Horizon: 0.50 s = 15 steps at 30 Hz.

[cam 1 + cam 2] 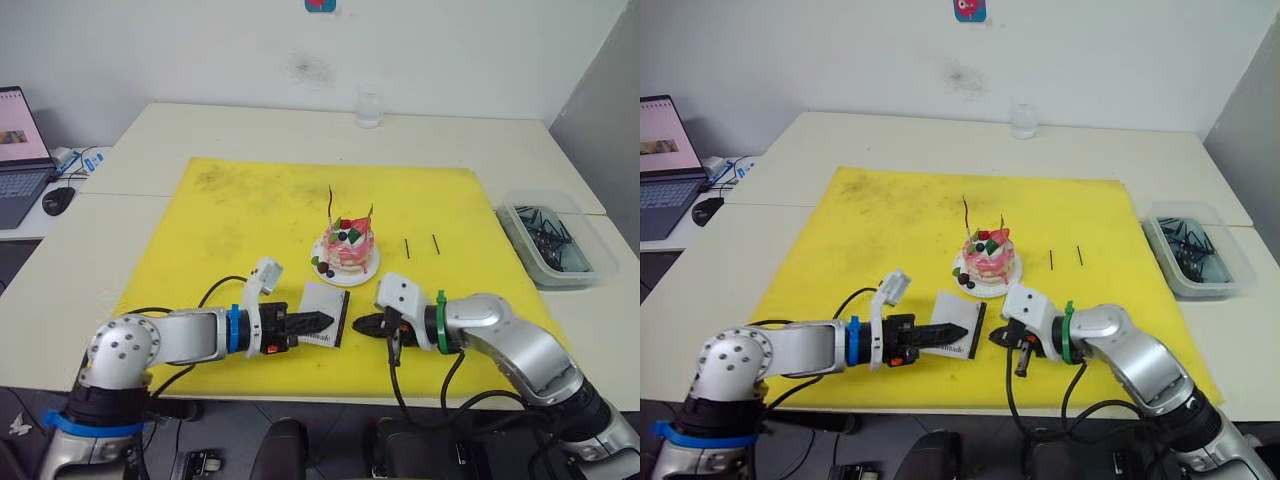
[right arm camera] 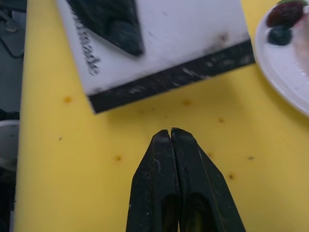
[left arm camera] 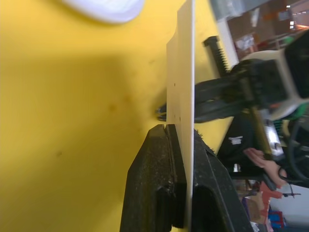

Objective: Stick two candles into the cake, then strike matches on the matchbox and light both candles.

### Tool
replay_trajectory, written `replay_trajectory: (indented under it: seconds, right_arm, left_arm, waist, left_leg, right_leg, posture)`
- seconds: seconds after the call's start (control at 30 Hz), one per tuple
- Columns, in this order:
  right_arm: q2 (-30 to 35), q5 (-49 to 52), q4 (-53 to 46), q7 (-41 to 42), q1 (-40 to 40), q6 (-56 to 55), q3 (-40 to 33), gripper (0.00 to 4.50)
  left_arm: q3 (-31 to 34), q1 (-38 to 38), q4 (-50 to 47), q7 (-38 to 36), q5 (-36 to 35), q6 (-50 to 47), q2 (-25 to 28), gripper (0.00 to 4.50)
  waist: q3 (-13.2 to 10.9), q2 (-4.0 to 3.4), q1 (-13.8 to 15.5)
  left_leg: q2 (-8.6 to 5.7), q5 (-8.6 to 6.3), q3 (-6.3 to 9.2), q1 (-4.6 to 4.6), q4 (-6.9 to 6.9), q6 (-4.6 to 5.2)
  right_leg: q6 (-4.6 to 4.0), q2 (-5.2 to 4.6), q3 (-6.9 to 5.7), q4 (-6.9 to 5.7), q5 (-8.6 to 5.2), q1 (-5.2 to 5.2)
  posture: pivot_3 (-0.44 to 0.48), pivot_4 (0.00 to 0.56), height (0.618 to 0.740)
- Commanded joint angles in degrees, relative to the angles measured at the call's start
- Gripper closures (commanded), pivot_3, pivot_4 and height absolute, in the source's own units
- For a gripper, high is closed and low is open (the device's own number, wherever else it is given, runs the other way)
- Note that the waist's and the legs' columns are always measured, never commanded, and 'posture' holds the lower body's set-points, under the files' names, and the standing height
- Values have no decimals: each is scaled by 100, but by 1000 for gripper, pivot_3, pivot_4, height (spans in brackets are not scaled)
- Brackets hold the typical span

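- The matchbox (image 2: 159, 46) carries black lettering on its white face, running along an edge at right angles to the black striking strip. In the right wrist view only the letters "made" can be read; the start of the word is covered by a black finger (image 2: 113, 21) of the left gripper lying across the face.
- In the head views the print on the matchbox is too small to read.

Cake (image 1: 347, 250) behind matchbox (image 1: 327, 314); matches (image 1: 421, 245) right of cake; candles (image 1: 330, 206) in cake.
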State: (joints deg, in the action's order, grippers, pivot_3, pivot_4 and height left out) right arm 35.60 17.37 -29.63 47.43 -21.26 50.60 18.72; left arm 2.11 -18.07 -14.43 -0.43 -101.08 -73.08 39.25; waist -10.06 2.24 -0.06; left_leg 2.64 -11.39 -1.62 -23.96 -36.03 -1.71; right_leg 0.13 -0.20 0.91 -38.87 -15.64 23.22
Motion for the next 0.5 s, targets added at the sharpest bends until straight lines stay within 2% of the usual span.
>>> replay_trajectory:
  seconds: [0.03, 0.23, 0.5]
  right_arm:
    - [414, 284, -433, 114, 49, 185, -599, 4500]
    - [981, 447, -595, 171, 301, 266, -941, 4500]
    - [885, 346, -555, -23, 362, 83, -569, 4500]
  left_arm:
    - [-385, -5, -191, 303, -438, 271, -127, 4479]
    - [-829, 296, 79, 874, -75, 728, -647, 4479]
    - [-902, 524, 282, 808, 454, 772, -901, 4479]
  waist:
    - [0, 0, 6]
    - [-1, 2, 1]
    - [-1, 2, -23]
  left_leg:
    - [-3, 0, -2, -1, 1, 0]
    - [-1, 0, 1, -2, 5, 0]
    - [0, 0, 3, 6, 3, 0]
  right_leg:
    - [0, -3, 1, 3, 0, 0]
    - [0, -1, -1, 7, -1, 0]
    - [-2, 10, -1, -4, -1, 0]
  posture:
    - [0, 150, 740]
    - [0, 150, 740]
    - [0, 150, 740]
